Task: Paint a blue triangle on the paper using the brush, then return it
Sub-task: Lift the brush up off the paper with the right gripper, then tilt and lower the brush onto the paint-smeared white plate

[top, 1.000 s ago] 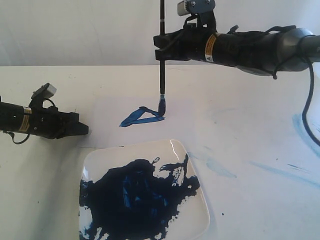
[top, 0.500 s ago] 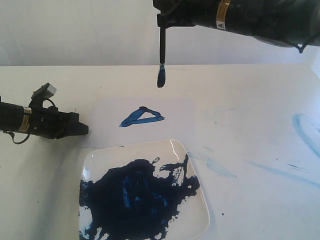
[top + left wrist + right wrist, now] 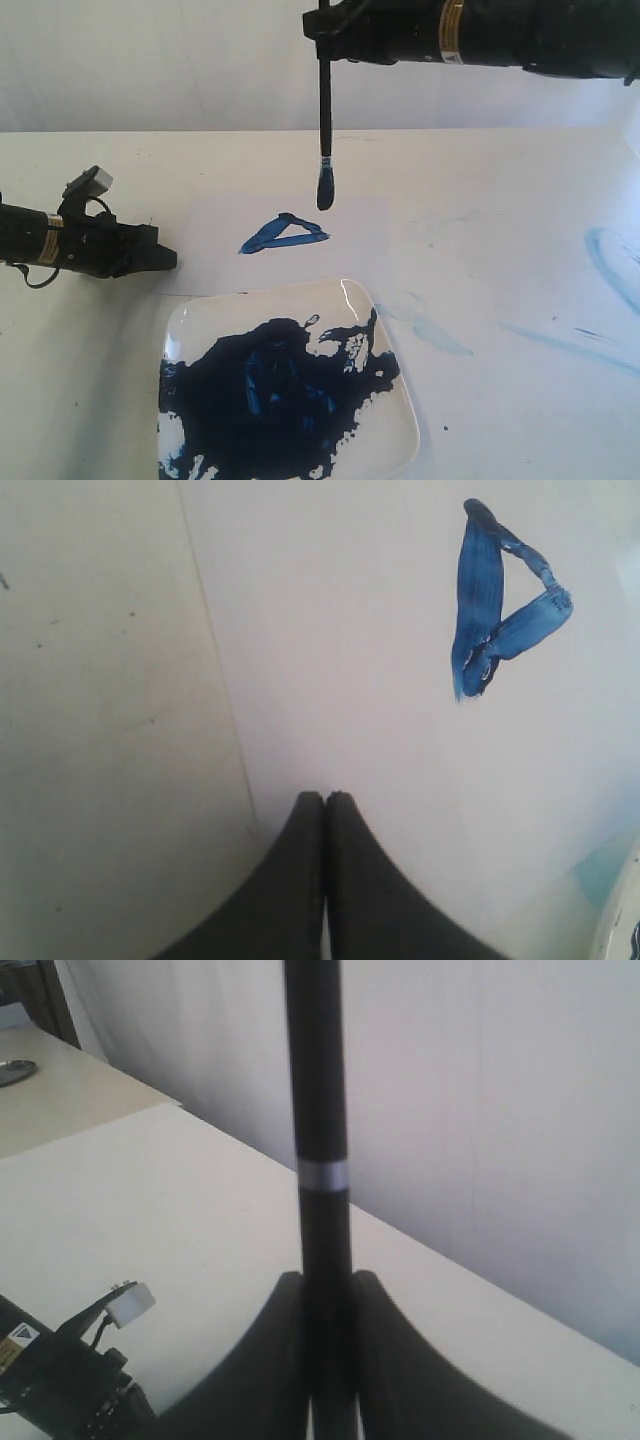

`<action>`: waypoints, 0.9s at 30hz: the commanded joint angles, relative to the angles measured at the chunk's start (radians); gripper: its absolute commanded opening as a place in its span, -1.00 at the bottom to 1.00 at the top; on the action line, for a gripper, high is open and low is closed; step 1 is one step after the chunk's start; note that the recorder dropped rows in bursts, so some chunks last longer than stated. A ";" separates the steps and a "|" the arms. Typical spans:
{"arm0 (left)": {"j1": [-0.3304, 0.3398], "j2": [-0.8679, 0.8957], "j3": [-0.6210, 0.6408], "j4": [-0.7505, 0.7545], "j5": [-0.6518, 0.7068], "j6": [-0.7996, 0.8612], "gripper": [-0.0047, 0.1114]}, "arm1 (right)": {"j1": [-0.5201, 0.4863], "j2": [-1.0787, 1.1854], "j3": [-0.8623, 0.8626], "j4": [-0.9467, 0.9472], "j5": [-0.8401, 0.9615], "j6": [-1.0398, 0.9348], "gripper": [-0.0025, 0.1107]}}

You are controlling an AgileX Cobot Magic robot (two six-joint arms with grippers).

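Pale wall, cream tabletop, seemingly soft daylight

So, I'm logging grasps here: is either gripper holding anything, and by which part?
The right gripper is shut on the brush, gripping its black handle well above the bristles. The left gripper is shut and empty.

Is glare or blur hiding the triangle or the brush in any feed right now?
Exterior view: even light, the triangle and brush read sharp; a glare streak on the plate rim. Left wrist view: the paper washes out toward one edge. Right wrist view: brush handle close, dark and soft against a bright backdrop.
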 commanded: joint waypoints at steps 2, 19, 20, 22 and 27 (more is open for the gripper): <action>0.003 -0.008 0.003 0.026 0.013 0.003 -0.92 | -0.006 -0.079 0.004 -0.114 -0.004 0.118 -0.96; 0.192 -0.707 0.108 0.026 -0.086 -0.034 -0.92 | -0.006 -0.355 0.121 -0.259 0.086 0.492 -0.96; 0.205 -0.751 0.136 0.026 -0.059 -0.034 -0.92 | -0.006 -0.380 0.145 -0.261 0.096 0.513 -0.96; 0.220 -0.832 0.189 0.026 0.004 -0.034 -0.92 | -0.006 -0.413 0.185 -0.261 0.103 0.537 -0.96; 0.223 -1.038 0.333 0.026 0.125 -0.021 -0.92 | -0.006 -0.515 0.310 -0.255 0.141 0.589 -0.96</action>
